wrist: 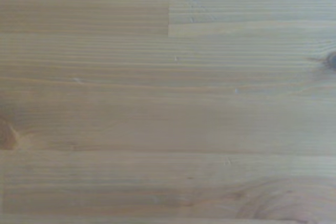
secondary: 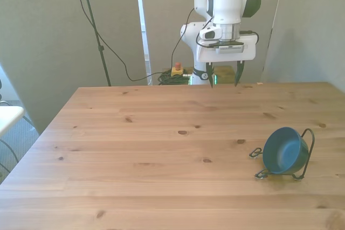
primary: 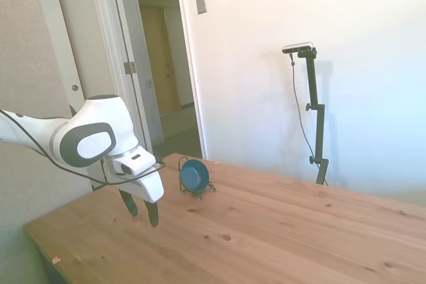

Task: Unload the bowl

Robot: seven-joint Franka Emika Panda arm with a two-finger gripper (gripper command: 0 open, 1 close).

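Wooden table (secondary: 161, 149) carries the bowl (secondary: 284, 152) propped on edge in a wire stand (secondary: 307, 154) near the front view's right, mouth sideways so a rim grab looks easy; claw (secondary: 223, 83) hangs wide, empty, well apart.

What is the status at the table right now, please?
Gripper open, empty, above bare table. Bowl on edge in wire stand, untouched. Path clear.

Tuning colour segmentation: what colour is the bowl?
Dark teal-blue, plain; the bowl shows best in the front view.
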